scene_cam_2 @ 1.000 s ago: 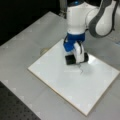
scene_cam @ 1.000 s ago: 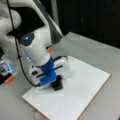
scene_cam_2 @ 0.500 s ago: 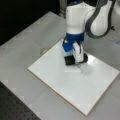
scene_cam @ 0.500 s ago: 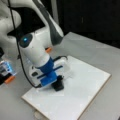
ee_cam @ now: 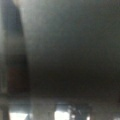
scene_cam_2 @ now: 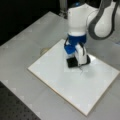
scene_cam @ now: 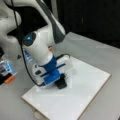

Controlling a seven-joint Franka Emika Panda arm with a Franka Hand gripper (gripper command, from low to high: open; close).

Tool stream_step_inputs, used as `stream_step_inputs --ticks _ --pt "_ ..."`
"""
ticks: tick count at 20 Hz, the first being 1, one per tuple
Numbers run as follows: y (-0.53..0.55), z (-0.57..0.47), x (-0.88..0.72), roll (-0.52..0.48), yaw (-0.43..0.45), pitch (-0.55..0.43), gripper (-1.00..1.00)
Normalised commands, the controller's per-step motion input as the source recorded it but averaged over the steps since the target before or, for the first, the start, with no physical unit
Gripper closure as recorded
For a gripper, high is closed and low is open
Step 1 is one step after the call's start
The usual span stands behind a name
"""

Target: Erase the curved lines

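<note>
The black block eraser (scene_cam_2: 74,62) is pressed flat on the white rectangular board (scene_cam_2: 60,82) in both front views, pinched by the blue-and-white gripper (scene_cam_2: 76,58). A thin dark squiggle of the curve lines (scene_cam_2: 81,73) is seen just beside it. The eraser is probably light and stiff, best held by its sides.

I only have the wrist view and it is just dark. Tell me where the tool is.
Observer: The tool is down on the white board, with a black eraser block under it.
Operator: Report any marks left.
Observer: In a front view, a thin dark squiggle sits on the board just below the eraser, toward the view's bottom.
Operator: Give me the board's surroundings.
Observer: It lies flat on a grey table.
</note>
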Motion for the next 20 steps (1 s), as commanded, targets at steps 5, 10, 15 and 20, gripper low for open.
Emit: stream_step_inputs --ticks 5,10,15,20 --pt "0.38 -0.81 0.08 -0.006 -0.276 -0.164 1.00" --pt "0.32 -0.92 0.18 0.002 -0.317 -0.191 1.00" --pt "0.29 -0.99 0.22 -0.004 -0.337 -0.230 1.00" --pt "0.35 -1.00 0.24 0.003 -0.372 -0.242 1.00"
